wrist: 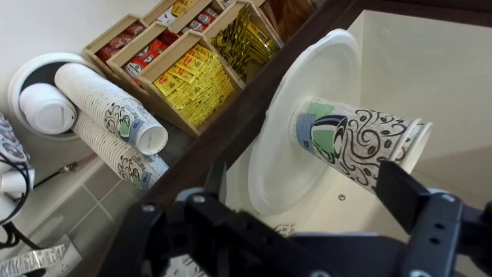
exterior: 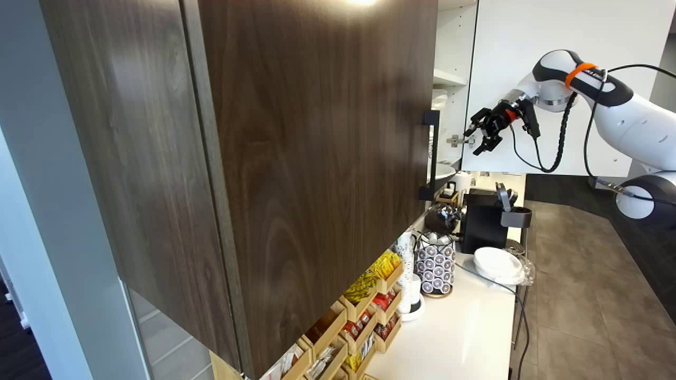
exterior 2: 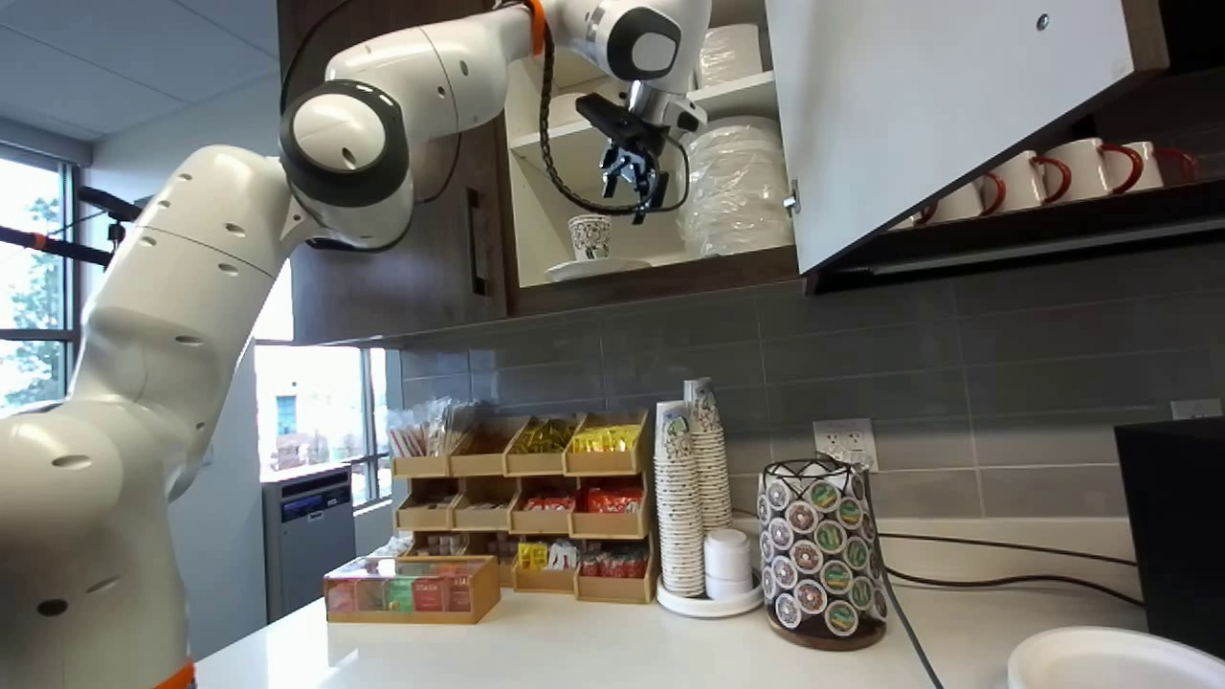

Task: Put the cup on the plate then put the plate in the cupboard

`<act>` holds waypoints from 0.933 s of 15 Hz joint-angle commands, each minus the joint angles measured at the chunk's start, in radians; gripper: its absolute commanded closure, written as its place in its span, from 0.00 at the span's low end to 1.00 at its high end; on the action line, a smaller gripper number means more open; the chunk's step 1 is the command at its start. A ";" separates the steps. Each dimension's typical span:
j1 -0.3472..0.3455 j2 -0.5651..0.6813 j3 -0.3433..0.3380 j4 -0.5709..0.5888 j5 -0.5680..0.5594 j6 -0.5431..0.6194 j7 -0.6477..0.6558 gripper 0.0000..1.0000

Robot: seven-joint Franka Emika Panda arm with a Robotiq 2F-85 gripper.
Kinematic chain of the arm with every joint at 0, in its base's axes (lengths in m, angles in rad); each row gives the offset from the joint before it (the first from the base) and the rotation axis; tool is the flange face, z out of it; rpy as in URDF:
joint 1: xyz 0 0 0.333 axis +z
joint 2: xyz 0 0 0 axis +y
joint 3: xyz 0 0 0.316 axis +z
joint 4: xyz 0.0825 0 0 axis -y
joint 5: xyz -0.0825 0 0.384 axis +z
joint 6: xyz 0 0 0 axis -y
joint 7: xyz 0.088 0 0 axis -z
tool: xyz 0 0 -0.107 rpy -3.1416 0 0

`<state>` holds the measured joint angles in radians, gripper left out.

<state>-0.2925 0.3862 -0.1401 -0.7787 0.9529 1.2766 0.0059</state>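
The cup [exterior 2: 590, 236], white paper with a dark swirl pattern, stands upright on the round white plate [exterior 2: 598, 270]. Both rest on the bottom shelf of the open cupboard [exterior 2: 536, 215]. In the wrist view the cup [wrist: 346, 134] sits near the middle of the plate [wrist: 269, 165], and a double rim shows at its mouth. My gripper [exterior 2: 627, 196] hangs above and beside the cup, apart from it. Its jaws are spread, with nothing held between them; in the wrist view one of the fingers [wrist: 399, 192] overlaps the cup's side near the rim.
The cupboard door [exterior 2: 919, 105] stands open beside the arm. Wrapped white dishware [exterior 2: 737, 187] is stacked on the same shelf, next to the gripper. Below are paper cup stacks [exterior 2: 679, 507], a patterned pod holder [exterior 2: 823, 555], condiment bins [exterior 2: 545, 507] and white plates [exterior: 496, 265].
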 commanded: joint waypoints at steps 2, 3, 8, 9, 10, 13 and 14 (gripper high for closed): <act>0.001 -0.080 -0.016 -0.047 -0.030 0.057 -0.195 0.00; -0.001 -0.095 -0.019 -0.056 -0.030 0.068 -0.236 0.00; 0.014 -0.160 -0.045 -0.091 -0.111 0.150 -0.458 0.00; 0.017 -0.175 -0.046 -0.107 -0.121 0.181 -0.487 0.00; 0.017 -0.190 -0.044 -0.124 -0.125 0.210 -0.521 0.00; 0.016 -0.243 -0.036 -0.203 -0.099 0.294 -0.566 0.00; 0.002 -0.172 -0.035 -0.092 -0.093 0.244 -0.519 0.00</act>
<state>-0.2908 0.2137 -0.1750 -0.8713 0.8603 1.5216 -0.5136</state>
